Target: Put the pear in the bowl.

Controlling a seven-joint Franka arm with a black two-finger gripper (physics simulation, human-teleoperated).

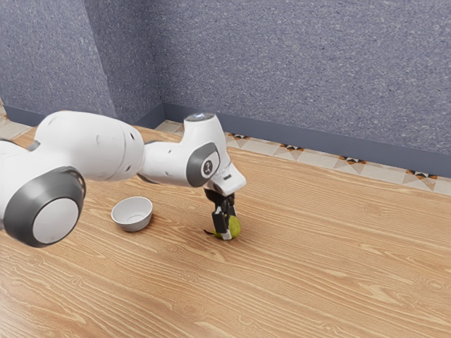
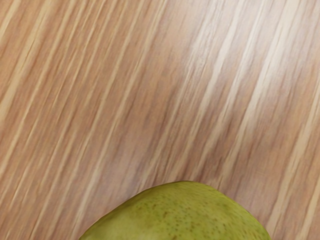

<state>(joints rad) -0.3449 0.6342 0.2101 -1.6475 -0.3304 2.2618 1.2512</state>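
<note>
The pear point(image 1: 235, 226) is at the gripper point(image 1: 227, 232), low over the wooden table point(image 1: 317, 282); the wrist view shows its speckled green skin close up. How wide the gripper stands, and whether it has hold of the pear, I cannot tell. Taking twelve as the exterior view's top, the white bowl point(image 1: 132, 214) sits near nine o'clock from the pear, well apart, with a stretch of tabletop between. The table's far edge runs past from twelve to two o'clock, well off. A round emblem point(image 1: 208, 167) marks the arm, too small to read.
</note>
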